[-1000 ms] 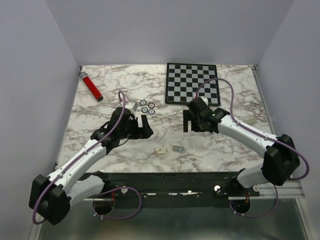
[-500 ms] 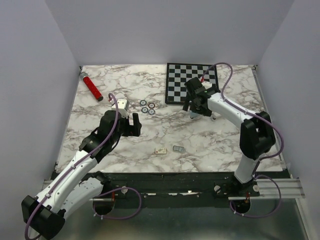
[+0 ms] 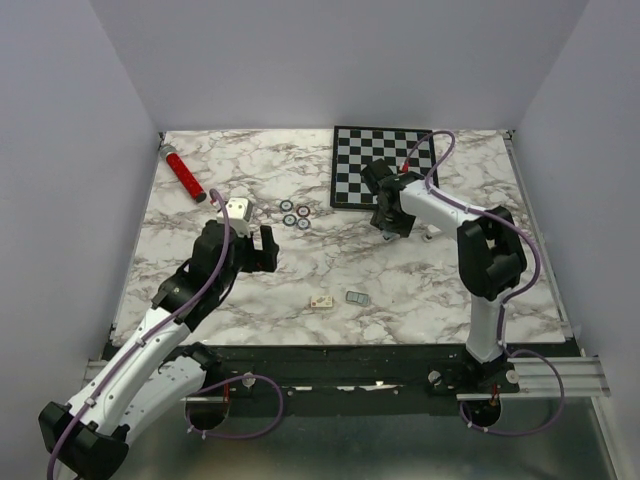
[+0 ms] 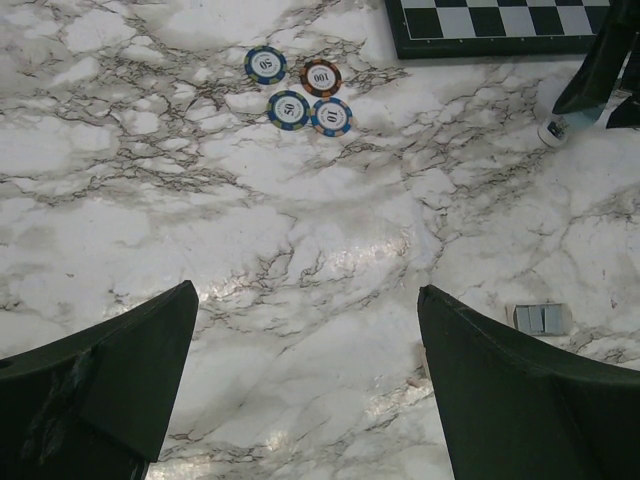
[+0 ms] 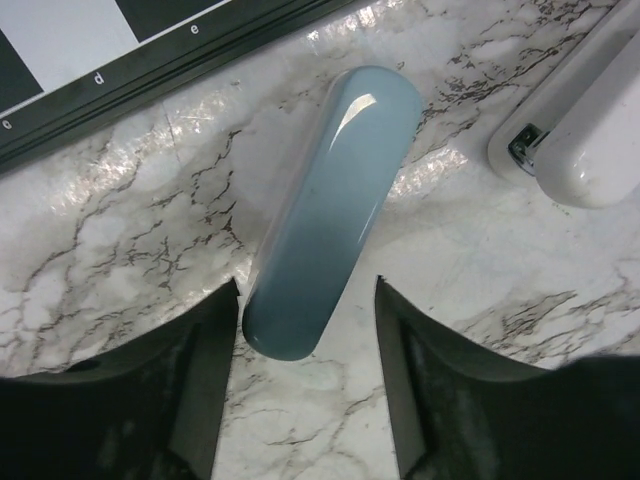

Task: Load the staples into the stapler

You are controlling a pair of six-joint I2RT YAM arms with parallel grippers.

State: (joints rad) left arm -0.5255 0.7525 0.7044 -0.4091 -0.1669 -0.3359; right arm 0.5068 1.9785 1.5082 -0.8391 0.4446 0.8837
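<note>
The stapler, a light blue oblong, lies on the marble beside the chessboard edge. My right gripper is open, its fingers on either side of the stapler's near end, not closed on it. In the top view the right gripper covers the stapler. The staples, a small grey strip, lie near the front middle and also show in the left wrist view. My left gripper is open and empty over bare marble, to the left of the staples.
A white oblong bar lies just right of the stapler. A small cream box sits left of the staples. Several poker chips lie mid-table. The chessboard is at the back and a red cylinder at the back left.
My right gripper has moved back toward the chessboard and come down around the stapler's end. My left arm has drawn back to the left, away from the centre.
</note>
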